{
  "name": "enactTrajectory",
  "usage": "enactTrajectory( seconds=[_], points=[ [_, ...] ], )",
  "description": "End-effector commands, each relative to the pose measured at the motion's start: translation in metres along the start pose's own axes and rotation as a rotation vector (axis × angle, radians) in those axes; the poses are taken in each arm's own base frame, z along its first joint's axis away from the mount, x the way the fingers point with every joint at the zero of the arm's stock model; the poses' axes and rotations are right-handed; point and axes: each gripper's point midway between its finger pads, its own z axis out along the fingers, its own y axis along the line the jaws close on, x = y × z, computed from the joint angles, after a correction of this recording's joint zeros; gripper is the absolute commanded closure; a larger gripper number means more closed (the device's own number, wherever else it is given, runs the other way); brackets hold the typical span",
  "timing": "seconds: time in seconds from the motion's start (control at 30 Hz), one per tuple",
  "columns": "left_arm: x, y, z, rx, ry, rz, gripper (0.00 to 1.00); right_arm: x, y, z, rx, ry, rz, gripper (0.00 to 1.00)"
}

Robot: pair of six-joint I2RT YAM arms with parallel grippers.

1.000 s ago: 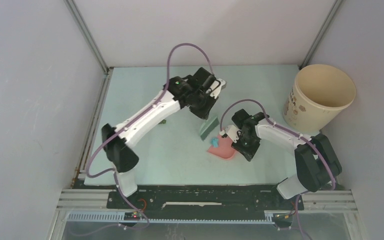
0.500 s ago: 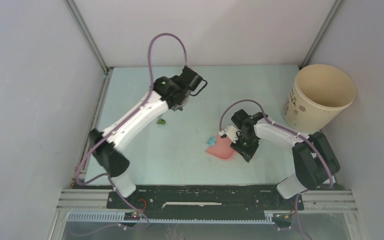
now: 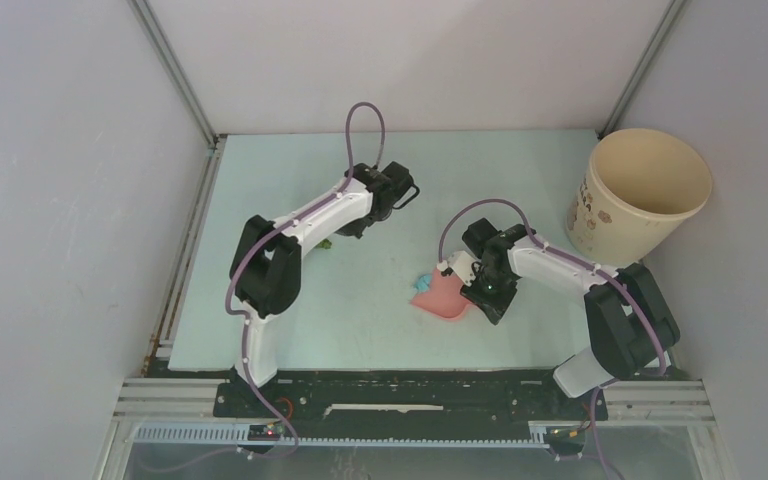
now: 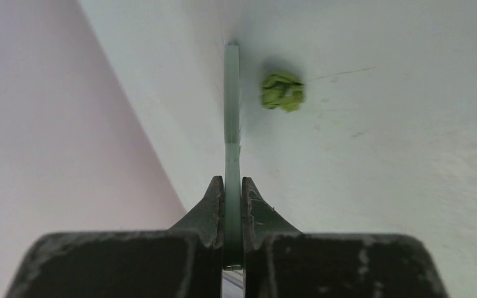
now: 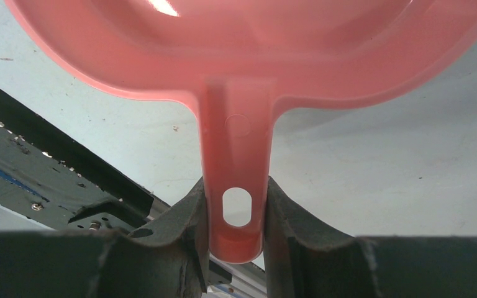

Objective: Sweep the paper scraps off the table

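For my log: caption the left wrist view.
Left gripper clamps the brush edge-on, a green scrap beside it on the table.

Both arms built alike. Left arm (image 3: 310,214) and right arm (image 3: 560,267): white shells on the long links, blocky black housings at the joints. A purple cable (image 3: 350,135) rises along each from the black base plate (image 3: 410,398), looping loose at the end far from it. Left gripper (image 4: 232,180), right gripper (image 5: 235,183): matte dark-grey fingers (image 4: 208,211), flat inner faces, scuffed, flecked with pale dust.
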Motion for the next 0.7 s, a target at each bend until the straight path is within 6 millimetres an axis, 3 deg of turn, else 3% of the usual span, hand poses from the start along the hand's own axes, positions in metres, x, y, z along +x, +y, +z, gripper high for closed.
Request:
enactTrajectory(
  seconds=[0.0, 0.17, 0.37, 0.53, 0.67],
  points=[
    [-0.024, -0.038, -0.028, 0.309, -0.099, -0.09, 1.0, -0.005, 0.0, -0.002, -0.004, -0.018, -0.007, 1.0],
    [-0.034, -0.08, -0.069, 0.622, -0.184, -0.109, 1.0, -0.006, -0.001, -0.001, -0.001, -0.017, -0.01, 1.0],
    [-0.033, -0.111, -0.157, 0.893, -0.313, -0.072, 1.0, -0.006, -0.004, -0.001, 0.015, -0.014, -0.008, 1.0],
    [-0.033, -0.112, -0.233, 1.143, -0.443, -0.105, 1.0, -0.006, -0.003, 0.0, 0.011, -0.014, -0.01, 1.0],
    [-0.034, -0.097, -0.238, 1.116, -0.489, -0.149, 1.0, -0.006, -0.004, 0.0, 0.011, -0.016, -0.006, 1.0]
  ],
)
